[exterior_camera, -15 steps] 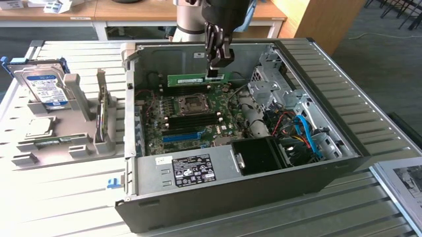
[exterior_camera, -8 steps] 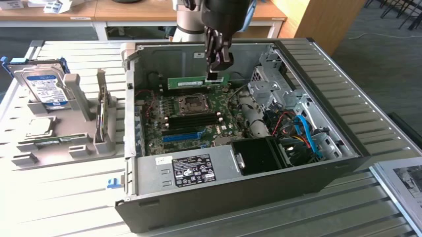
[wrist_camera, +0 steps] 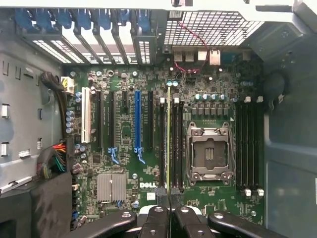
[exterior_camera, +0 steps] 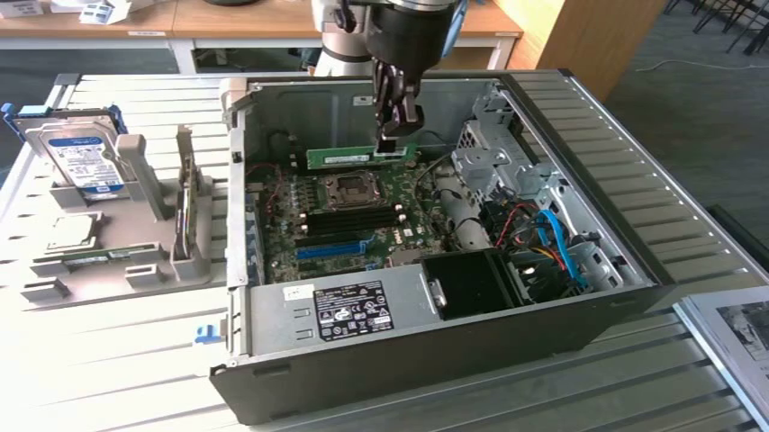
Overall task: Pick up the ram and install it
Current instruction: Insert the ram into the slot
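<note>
Right now my jaws are pinched nearly closed on the long, thin green circuit-board ram stick (exterior_camera: pixel 358 157), gripping it near the end on the exterior view's right. My gripper (exterior_camera: pixel 398 142) holds it level and on edge above the green motherboard (exterior_camera: pixel 360 225), inside the open black and grey metal computer case (exterior_camera: pixel 601 180). From the wrist the ram (wrist_camera: pixel 169 139) reads as one thin pale-green line running out from my gripper (wrist_camera: pixel 170 218). It lies along the black memory slots beside the square silver processor socket (wrist_camera: pixel 209 153). To seat it well, I judge I should keep the stick upright and its lower edge parallel to one chosen slot. Because my hold is off-centre, I should press straight down so that neither end dips first. Counting, I see one ram stick in my grip, one socket and two banks of black memory slots, the far bank holding four as best I can tell. I also count one bright blue plastic slot (wrist_camera: pixel 137 121), one white slot (wrist_camera: pixel 86 115) and one silver hard drive with a blue-white label (exterior_camera: pixel 78 157) on the grey rack (exterior_camera: pixel 121 270).
</note>
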